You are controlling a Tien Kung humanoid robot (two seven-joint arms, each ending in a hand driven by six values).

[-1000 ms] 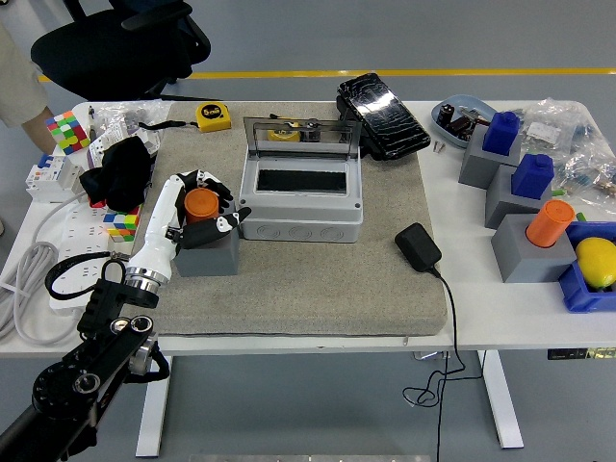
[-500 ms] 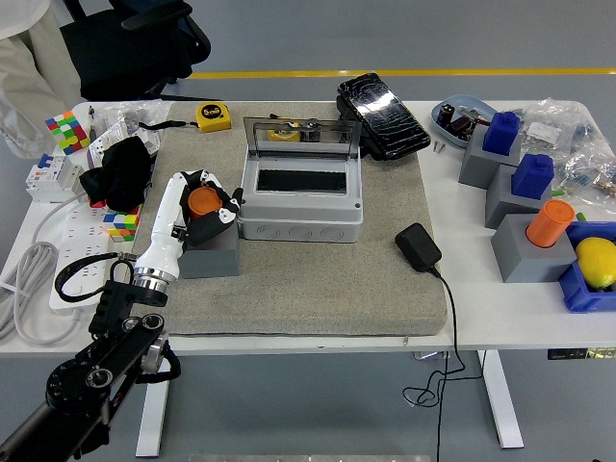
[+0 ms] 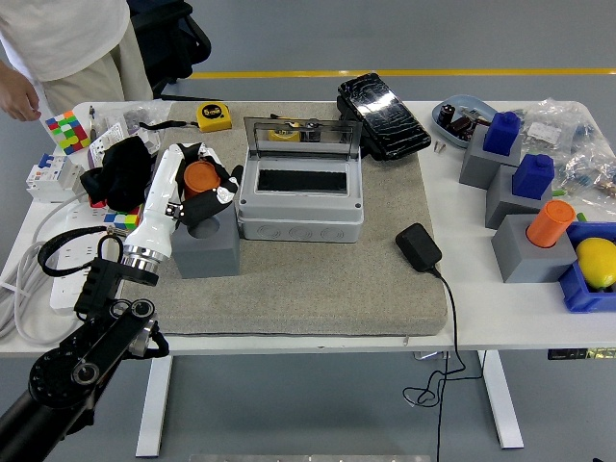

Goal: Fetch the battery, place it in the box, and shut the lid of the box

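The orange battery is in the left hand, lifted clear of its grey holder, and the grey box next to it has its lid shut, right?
Not quite. The head view shows the box with its lid standing open, not shut. The rest holds: the left hand grips the orange battery, lifted clear of the grey holder.

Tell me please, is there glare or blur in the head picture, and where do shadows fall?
Head view: sharp overall, no motion blur on the left hand gripping the orange battery. Glare shows on the glossy black case and faintly on the box lid's clear pane. Lighting is even and overhead; shadows are soft, lying close beside the grey holder and the black adapter.
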